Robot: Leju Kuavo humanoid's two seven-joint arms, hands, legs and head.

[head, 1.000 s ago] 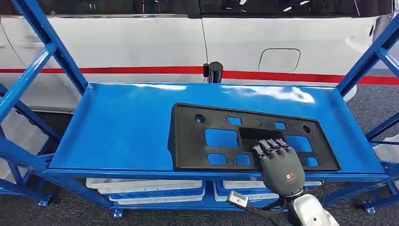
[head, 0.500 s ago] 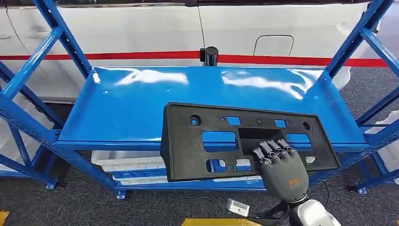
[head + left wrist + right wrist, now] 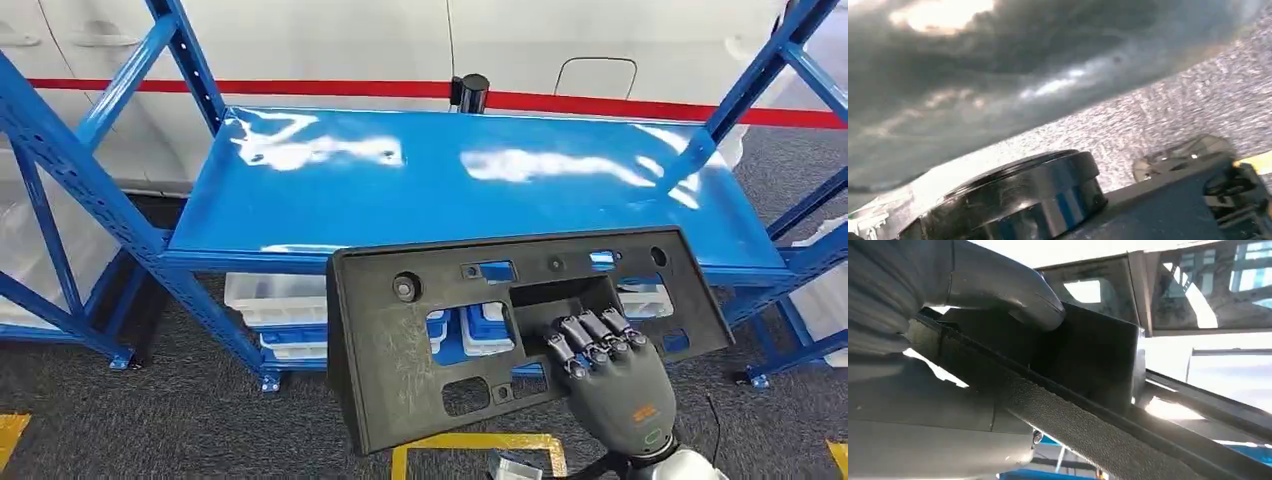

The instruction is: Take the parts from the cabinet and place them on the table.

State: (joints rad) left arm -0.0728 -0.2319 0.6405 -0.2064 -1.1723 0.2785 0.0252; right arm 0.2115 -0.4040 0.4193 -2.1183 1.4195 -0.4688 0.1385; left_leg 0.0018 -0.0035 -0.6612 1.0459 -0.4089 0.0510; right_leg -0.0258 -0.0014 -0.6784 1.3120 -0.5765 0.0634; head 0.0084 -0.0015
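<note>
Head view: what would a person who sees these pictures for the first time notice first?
First, the large black plastic panel with its many cut-outs, low in the middle of the view and off the shelf. The right robot hand holds it at its lower right, fingers hooked through the big central opening. Behind it stands the glossy blue shelf, with a white vehicle beyond.

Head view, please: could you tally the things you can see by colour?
Black: 2, the panel in the right hand and a post
Blue: 1, the rack
White: several, the vehicle and the bins
Total: more than 4
</note>
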